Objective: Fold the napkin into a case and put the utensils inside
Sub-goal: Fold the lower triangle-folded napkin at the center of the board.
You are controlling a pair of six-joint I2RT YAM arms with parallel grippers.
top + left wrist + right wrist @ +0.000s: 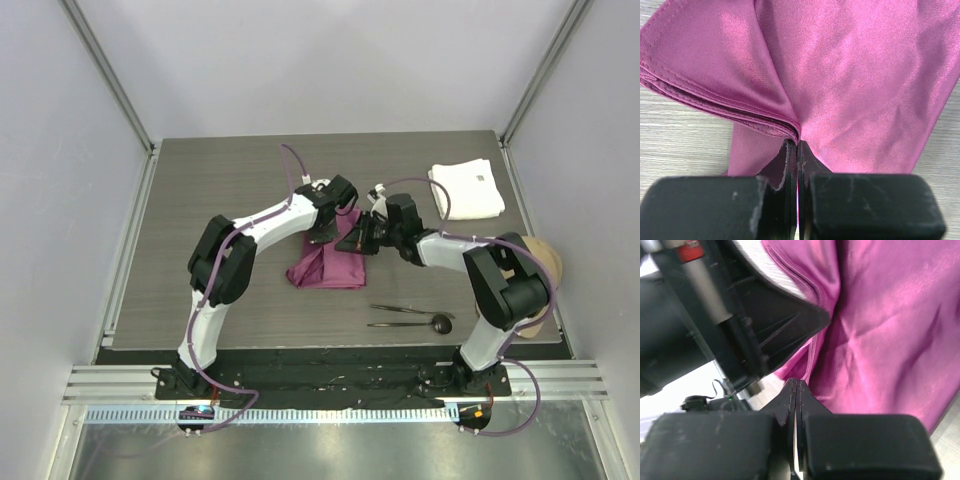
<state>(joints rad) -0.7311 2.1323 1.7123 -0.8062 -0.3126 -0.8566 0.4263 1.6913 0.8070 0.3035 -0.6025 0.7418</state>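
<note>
Grey wood-grain table (200,190) lies under both arms while I work the folding step. My left claw (796,146) is clenched on a gathered fold of the napkin (855,75), with the layers bunched right at its tips. My right claw (796,386) is pinched closed at the napkin's edge, and I cannot tell whether it caught fabric. The napkin sits mid-table, partly folded, between both claws. Well apart, nearer the bases, lie the utensils (410,317). Next, I judge, the fold needs drawing over evenly without dragging the layers.
</note>
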